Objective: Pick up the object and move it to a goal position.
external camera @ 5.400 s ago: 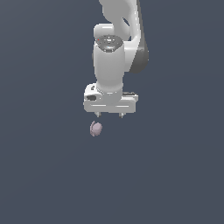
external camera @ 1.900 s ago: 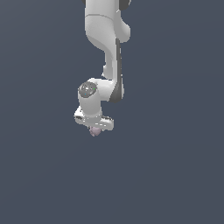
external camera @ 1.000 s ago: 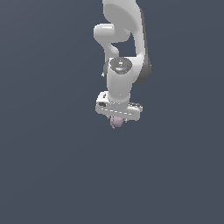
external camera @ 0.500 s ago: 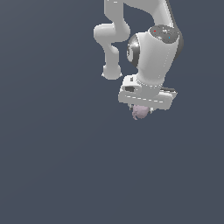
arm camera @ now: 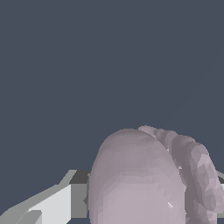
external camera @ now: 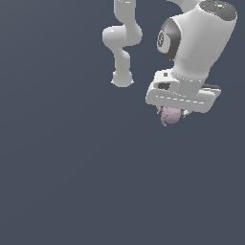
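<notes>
1. My gripper hangs in the upper part of the exterior view, toward that view's right, below my thick white wrist.
2. The fingers stand wide apart on either side of the object, a small lumpy pinkish-mauve blob that sits tight under the flat white hand body.
3. In the exterior view the object pokes out just beneath the hand body's lower edge. Most of both fingers is hidden behind it and the body, so I see only their tips, one on each side of the blob.
4. In the wrist view the object fills much of the frame. One part is a smooth rounded bulge, and the other is a ridged, bumpy band curving along its side.
5. A white and grey finger shows beside the object in the wrist view, touching or very nearly touching its smooth side. I cannot tell exactly where the contact falls.
6. The other finger is almost wholly covered by the blob in that view, with only a pale sliver at the edge.
7. My arm bends behind the wrist, with a rounded joint and a link ending in a white cap toward the exterior view's left of the gripper.
8. Around the gripper and object there is only a plain dark blue-grey background. The object touches nothing but my gripper.
</notes>
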`<state>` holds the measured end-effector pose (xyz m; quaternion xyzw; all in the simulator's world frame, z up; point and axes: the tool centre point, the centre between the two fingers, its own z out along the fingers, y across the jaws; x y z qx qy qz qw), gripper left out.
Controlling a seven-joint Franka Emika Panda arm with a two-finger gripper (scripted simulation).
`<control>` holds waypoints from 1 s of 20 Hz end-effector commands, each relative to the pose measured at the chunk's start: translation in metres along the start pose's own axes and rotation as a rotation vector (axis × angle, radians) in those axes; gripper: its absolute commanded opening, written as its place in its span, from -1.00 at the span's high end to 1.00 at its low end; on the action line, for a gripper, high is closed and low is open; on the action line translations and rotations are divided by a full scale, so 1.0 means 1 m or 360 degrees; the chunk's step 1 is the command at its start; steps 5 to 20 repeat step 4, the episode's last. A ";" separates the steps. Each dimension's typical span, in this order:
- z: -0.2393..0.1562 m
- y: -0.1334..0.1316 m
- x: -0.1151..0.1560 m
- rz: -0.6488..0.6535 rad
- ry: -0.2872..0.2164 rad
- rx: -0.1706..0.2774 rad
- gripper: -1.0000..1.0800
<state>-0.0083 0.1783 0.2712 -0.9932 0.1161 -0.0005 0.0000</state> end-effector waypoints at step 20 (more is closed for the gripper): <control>-0.006 -0.007 0.000 0.0002 -0.0001 -0.0001 1.00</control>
